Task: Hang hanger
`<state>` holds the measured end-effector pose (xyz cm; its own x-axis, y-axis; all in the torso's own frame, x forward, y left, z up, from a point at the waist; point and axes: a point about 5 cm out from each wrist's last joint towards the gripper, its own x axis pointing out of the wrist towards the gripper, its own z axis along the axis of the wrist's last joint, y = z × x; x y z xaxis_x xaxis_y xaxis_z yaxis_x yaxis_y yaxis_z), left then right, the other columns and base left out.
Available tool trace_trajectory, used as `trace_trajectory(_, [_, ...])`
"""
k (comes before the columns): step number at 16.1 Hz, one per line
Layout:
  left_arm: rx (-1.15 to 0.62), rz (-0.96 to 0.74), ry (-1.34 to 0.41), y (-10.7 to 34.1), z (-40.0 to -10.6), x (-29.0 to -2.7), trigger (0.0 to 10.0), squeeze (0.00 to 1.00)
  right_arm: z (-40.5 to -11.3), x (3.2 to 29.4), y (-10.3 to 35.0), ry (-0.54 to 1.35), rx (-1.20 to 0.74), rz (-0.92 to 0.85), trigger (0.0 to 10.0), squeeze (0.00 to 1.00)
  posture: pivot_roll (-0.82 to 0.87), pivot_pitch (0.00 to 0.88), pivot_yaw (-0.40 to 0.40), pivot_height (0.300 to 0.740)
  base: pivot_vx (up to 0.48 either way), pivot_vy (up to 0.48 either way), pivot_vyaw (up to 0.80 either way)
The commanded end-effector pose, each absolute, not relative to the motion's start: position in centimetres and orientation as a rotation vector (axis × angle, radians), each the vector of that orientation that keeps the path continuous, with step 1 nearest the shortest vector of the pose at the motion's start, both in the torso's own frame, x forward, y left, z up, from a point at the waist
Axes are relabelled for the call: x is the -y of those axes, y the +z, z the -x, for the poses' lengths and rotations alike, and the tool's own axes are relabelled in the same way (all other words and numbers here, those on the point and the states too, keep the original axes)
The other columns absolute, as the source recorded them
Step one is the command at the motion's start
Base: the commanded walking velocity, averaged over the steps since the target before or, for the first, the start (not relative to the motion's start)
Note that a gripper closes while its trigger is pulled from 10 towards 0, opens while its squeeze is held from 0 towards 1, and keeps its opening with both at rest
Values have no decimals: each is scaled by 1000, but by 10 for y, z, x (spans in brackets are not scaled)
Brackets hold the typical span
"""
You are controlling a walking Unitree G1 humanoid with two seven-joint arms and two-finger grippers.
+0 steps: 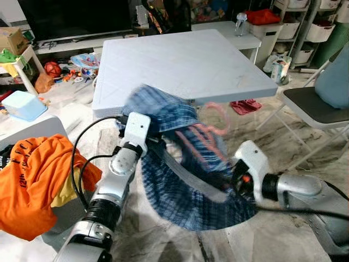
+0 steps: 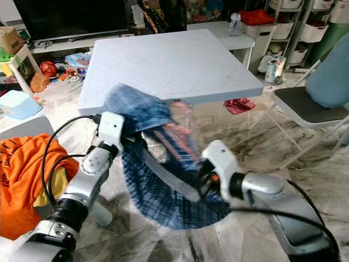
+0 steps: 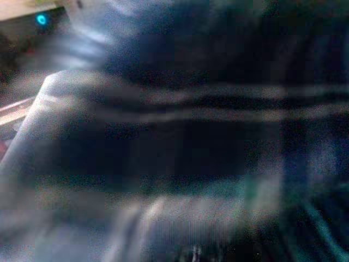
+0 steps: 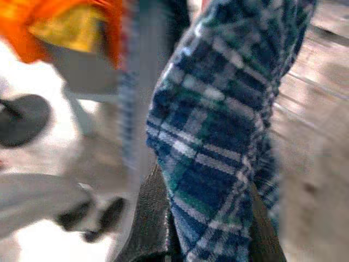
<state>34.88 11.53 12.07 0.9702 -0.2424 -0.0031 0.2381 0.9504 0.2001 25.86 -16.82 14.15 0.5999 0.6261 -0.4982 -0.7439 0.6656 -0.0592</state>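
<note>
A blue plaid shirt [image 1: 191, 180] hangs in a blurred bundle between my two arms, low in front of the table. A pink hanger [image 1: 212, 128] sticks out of its top, smeared by motion. My left gripper [image 1: 155, 136] is buried in the upper left of the cloth, and the left wrist view is a close blur of the plaid shirt [image 3: 180, 142]. My right gripper [image 4: 204, 234] is at the shirt's lower right edge. In the right wrist view its dark fingers [image 4: 147, 229] stand on either side of a fold of plaid shirt [image 4: 218, 136], shut on it.
A white folding table [image 1: 180, 65] stands just beyond the shirt. An orange clothing pile [image 1: 38, 174] lies at my left and a folding chair [image 1: 316, 106] at my right. A red cloth [image 1: 245, 105], a blue bin [image 1: 22, 105] and toys lie on the floor.
</note>
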Motion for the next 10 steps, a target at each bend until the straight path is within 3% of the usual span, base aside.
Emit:
trace_trajectory(1, [32,-195,-252,126,-345,-125,10000,0,-267,179,144,755,-429,432,10000,0,-168,0,40,740,0,0,0])
trace_trajectory(3, [33,-188,-240,129,-340,-137,10000,0,-263,188,142,788,-450,488,10000,0,-155,0,35,740,0,0,0])
trace_trajectory(6, [-11,-136,-197,137,-336,-168,10000,0,-254,225,140,855,-543,625,10000,0,-144,0,30,740,0,0,0])
trace_trajectory(10, [-123,-29,-248,138,-334,-180,10000,0,-242,257,157,1037,-579,717,10000,0,-155,0,40,740,0,0,0])
